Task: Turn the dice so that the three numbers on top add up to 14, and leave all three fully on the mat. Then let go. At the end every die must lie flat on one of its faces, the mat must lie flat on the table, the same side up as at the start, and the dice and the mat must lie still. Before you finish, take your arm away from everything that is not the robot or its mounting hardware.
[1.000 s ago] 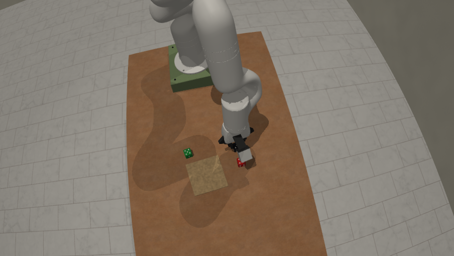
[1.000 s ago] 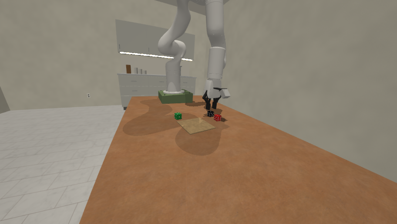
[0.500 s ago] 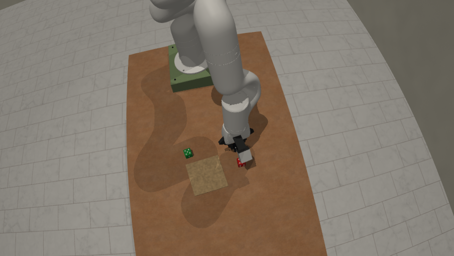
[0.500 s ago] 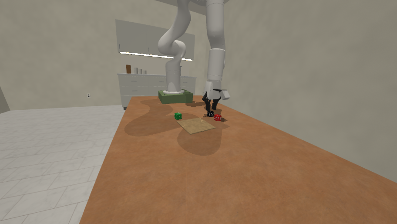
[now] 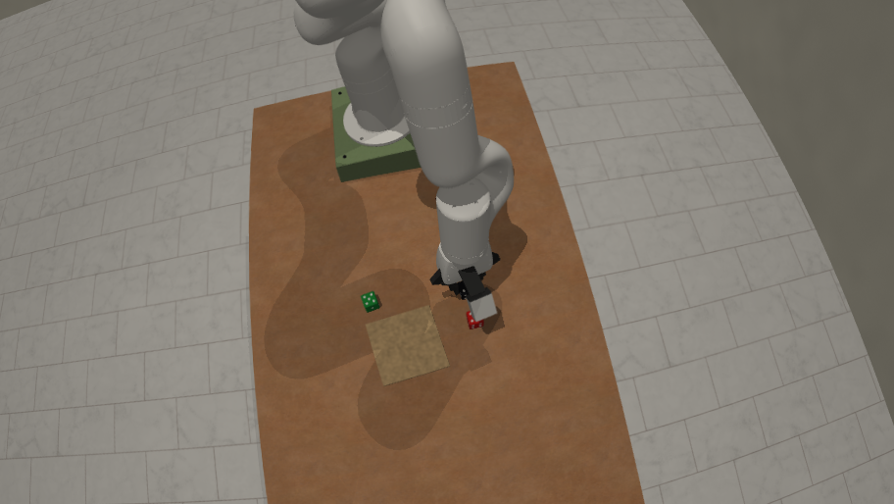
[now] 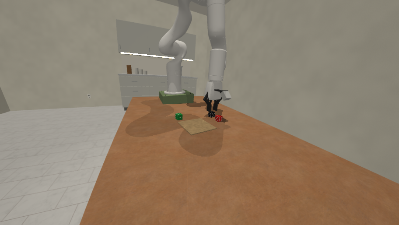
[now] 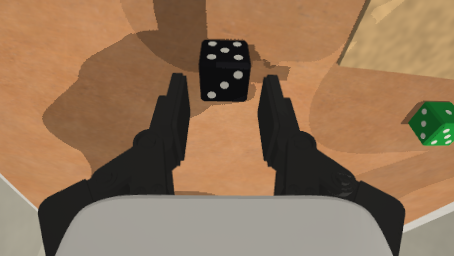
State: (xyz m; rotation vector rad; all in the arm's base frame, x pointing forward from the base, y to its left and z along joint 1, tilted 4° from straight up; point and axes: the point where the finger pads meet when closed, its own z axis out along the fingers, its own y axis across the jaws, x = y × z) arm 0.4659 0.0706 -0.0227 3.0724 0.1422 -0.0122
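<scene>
A black die (image 7: 224,70) lies on the brown table, off the mat; in the wrist view it shows a five face and a three face. My gripper (image 7: 224,93) is open and hangs just above it, one finger to each side and neither touching; the exterior view shows the fingertips (image 6: 212,109) right over the die (image 6: 211,114). A red die (image 5: 474,321) lies on the table next to the black one, right of the tan mat (image 5: 407,344). A green die (image 5: 370,301) lies on the table near the mat's far left corner. No die is on the mat.
The arm's green base block (image 5: 375,143) stands at the far end of the table. The table's right edge runs a short way beyond the red die (image 6: 218,118). The arm hides the black die in the top view.
</scene>
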